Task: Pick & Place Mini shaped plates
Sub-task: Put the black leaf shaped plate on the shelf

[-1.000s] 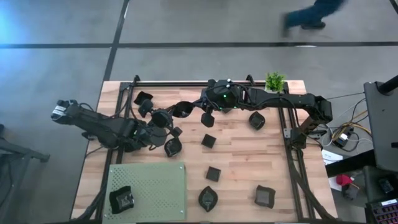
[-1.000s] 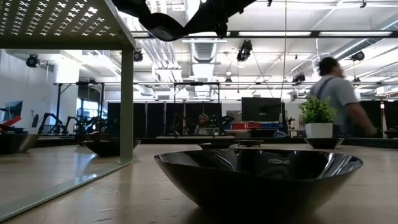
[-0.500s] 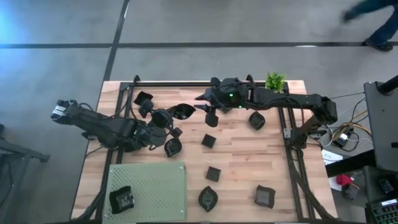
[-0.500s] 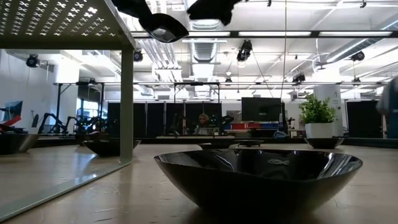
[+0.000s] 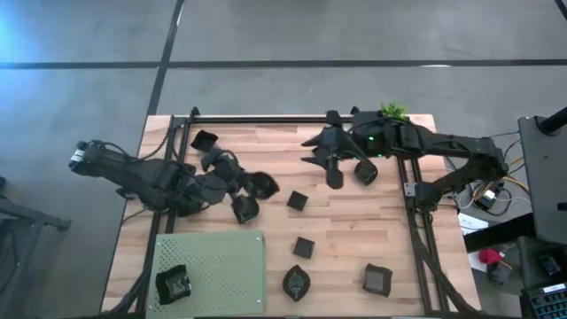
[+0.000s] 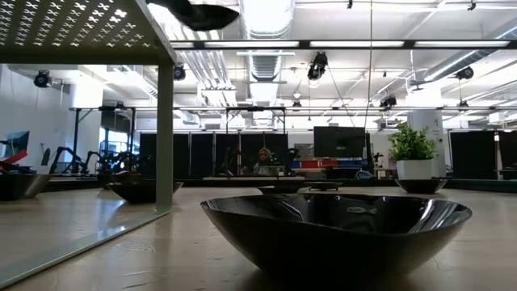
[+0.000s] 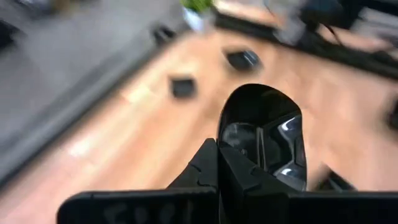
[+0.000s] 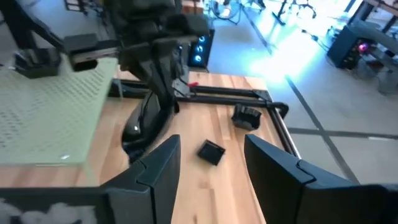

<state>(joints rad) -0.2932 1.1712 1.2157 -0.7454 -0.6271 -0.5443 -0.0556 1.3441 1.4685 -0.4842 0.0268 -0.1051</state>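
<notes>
Pinching a leaf-shaped dish [image 7: 266, 140] — left end effector [image 5: 251, 188] (fingers pressed together) — right end effector [image 5: 319, 153] spread, empty.

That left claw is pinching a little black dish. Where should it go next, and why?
Probably swing the left gripper, shut on the glossy black oval dish, toward the light green perforated mat, where one small black dish already sits; the right gripper is open and empty.

Your nearest black dish [image 6: 335, 234] fills the foreground on the table [image 6: 113, 259]. Another dish [image 6: 198, 14] hangs overhead. The perforated mat [image 6: 81, 32] sits upper left; potted plant [image 6: 414, 153] far right.
</notes>
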